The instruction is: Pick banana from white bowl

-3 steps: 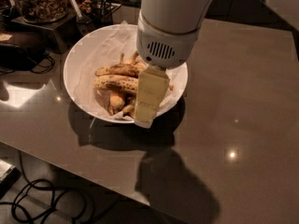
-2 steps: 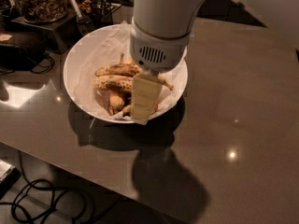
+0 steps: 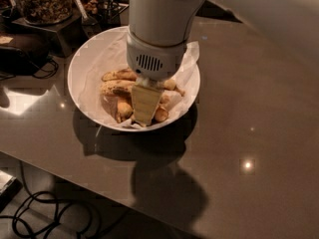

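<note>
The white bowl, lined with crumpled white paper, stands on the dark table at the upper middle of the camera view. It holds several speckled yellow bananas. The banana, long and thick, lies across the bowl's middle, its right part hidden behind my arm. A slimmer banana lies behind it and short stubby ones lie in front. My gripper hangs straight down over the bowl's middle, its pale finger low among the bananas. The white wrist above it hides the bowl's centre.
The brown glossy table stretches right and forward of the bowl. At the back left stand containers of nuts or snacks on a dark stand. A dark object with cables lies at the left. Black cables lie on the floor below the table edge.
My arm and gripper have shifted a little to the left over the bowl and sunk slightly toward the bananas. The bananas and the bowl have not moved.
</note>
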`<state>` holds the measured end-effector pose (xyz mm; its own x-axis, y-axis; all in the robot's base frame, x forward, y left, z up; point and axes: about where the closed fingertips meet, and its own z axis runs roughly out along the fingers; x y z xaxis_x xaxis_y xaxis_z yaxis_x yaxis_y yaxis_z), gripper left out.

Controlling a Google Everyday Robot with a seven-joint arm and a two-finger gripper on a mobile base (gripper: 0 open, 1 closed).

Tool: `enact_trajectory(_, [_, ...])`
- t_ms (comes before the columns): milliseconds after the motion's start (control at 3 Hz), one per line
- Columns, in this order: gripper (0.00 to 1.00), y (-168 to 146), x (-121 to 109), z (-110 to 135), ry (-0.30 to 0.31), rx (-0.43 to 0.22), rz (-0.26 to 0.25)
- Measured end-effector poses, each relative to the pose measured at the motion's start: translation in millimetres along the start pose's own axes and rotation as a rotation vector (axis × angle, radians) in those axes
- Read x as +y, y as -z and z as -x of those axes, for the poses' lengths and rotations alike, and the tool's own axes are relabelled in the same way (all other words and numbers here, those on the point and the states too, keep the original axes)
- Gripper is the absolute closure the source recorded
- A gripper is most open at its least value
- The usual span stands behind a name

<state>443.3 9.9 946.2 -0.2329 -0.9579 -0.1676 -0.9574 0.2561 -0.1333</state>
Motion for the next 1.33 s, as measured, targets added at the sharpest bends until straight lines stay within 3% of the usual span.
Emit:
enact_trajectory(667, [0.37,-1,-21,7,-0.007,0.006,-0.023])
enact_trajectory(1333, [0.47,-7,-25,8,-0.007,0.022,-0.023])
